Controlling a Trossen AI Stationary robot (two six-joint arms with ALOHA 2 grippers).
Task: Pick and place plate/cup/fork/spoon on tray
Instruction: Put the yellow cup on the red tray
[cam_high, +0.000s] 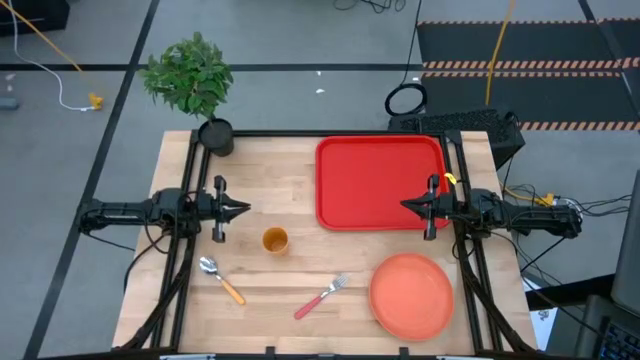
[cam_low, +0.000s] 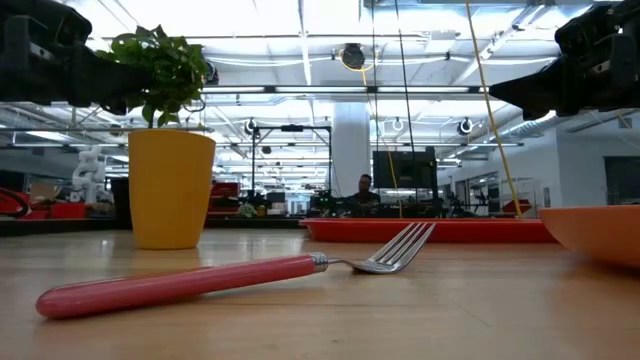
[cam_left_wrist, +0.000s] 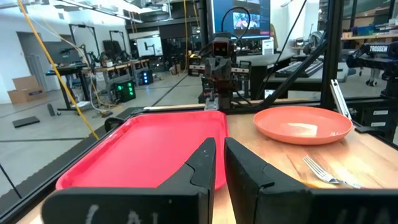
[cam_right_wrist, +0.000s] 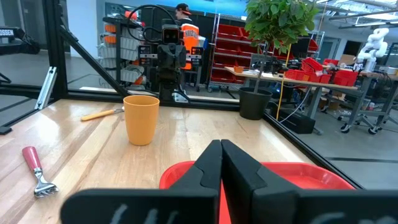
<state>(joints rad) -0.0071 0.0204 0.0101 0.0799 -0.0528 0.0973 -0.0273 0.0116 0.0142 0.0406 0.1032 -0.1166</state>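
On the wooden desk (cam_high: 300, 170), a potted plant (cam_high: 200, 85) stands at the far left corner. The left end effector (cam_high: 238, 209) hovers with fingers nearly together, empty. Below it lies the spoon (cam_high: 220, 279), bowl toward the far left; the cup (cam_high: 275, 241) stands upright beside it. The fork (cam_high: 320, 297) lies diagonally, tines toward the far right. The tray (cam_high: 380, 180) sits at the far side, the plate (cam_high: 411, 294) nearer. The right end effector (cam_high: 408, 205) hangs over the tray's rim, closed and empty.
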